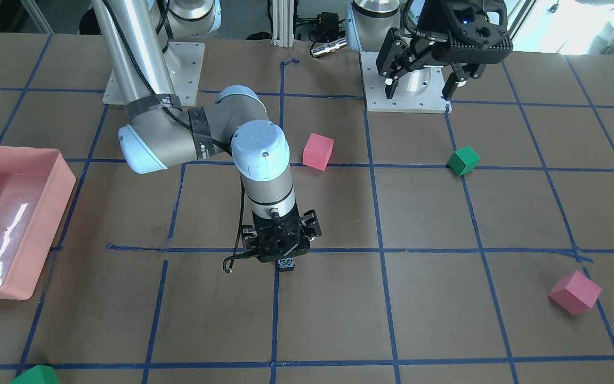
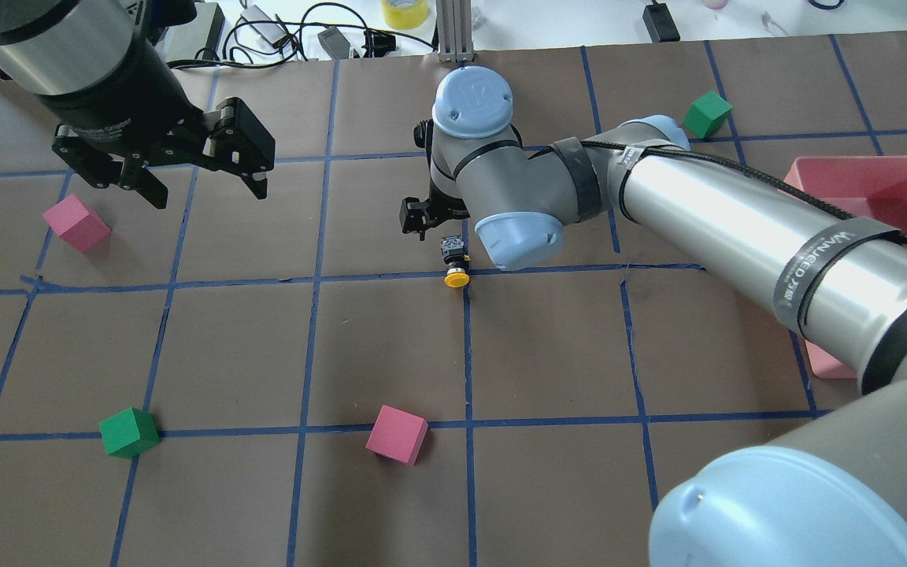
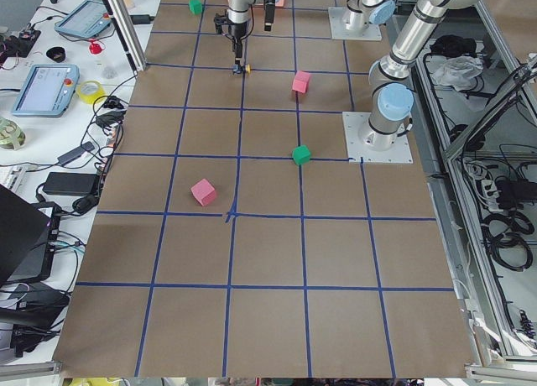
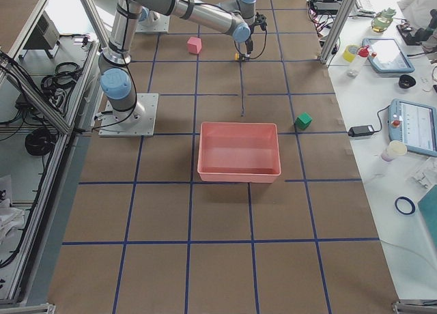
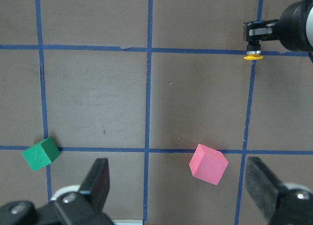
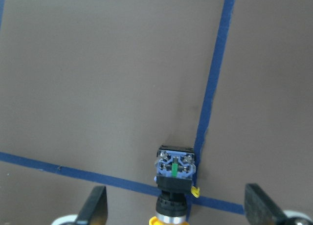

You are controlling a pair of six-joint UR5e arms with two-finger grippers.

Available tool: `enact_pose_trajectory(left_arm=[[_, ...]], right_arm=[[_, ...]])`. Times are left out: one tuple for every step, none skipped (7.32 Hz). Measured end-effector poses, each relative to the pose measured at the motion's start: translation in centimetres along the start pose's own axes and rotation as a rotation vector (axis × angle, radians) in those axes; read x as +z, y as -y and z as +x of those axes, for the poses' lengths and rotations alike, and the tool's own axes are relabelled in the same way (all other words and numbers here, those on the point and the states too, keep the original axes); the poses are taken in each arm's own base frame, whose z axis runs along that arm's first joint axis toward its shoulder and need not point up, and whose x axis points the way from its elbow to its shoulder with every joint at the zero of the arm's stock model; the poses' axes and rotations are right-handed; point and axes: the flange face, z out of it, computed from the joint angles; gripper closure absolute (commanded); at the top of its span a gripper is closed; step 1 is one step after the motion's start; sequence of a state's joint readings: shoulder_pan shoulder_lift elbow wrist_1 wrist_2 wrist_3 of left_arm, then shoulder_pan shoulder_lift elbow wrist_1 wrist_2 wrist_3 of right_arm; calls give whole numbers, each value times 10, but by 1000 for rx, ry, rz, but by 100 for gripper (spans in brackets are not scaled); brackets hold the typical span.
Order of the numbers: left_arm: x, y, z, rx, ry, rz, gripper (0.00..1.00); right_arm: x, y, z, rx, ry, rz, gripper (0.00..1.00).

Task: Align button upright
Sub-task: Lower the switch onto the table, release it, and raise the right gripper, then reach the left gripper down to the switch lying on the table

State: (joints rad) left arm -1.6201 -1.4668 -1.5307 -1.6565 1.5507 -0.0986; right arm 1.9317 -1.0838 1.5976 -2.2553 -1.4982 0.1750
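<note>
Obs.: The button [image 2: 453, 264], a small push-button switch with a round yellow cap, black barrel and square terminal block, lies on its side on the brown paper-covered table [image 2: 359, 354]. It sits right at a crossing of the blue tape grid lines [image 6: 215, 78]. In the overhead view the cap points toward my base. My right wrist camera looks at the terminal end, with the cap at the bottom edge of the view.

Right gripper [image 6: 177, 208]: jaws spread wide, one finger on each side of the button, both well clear of it. Nothing is held.

Left gripper [image 5: 176, 166]: jaws also wide and empty, hanging high over the far-left squares, well apart from the button.

Handling, my estimate:
- Light and rigid, hard plastic with some metal, so no give under the pads.
- The cap is round, looks smooth and is probably sprung. A squeeze there could slip or press it in.
- The terminal block has flat, parallel sides, which makes it the best purchase.
- The barrel is a fallback, though its roundness lets the part roll.

Plan: close across the block's flat sides, low and near the barrel joint, with modest force.

Risk: the block's footprint is small and the cap end sits tall once upright, so I judge it tips easily on release.
</note>
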Motion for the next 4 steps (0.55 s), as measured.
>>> enact_pose_trajectory(left_arm=[[0,0,0,0,1,-1,0],[1,0,0,-1,2,-3,0],[3,2,0,-2,3,-7,0],[6,4,1,-5,2,-10,0]], right_arm=[[-37,0,11,-7,-9,-2,0],[-80,0,37,-5,-23,-14,0],[-128,-2,78,9,-38,-33,0],[-172,-10,116,22,-48,-46,0]])
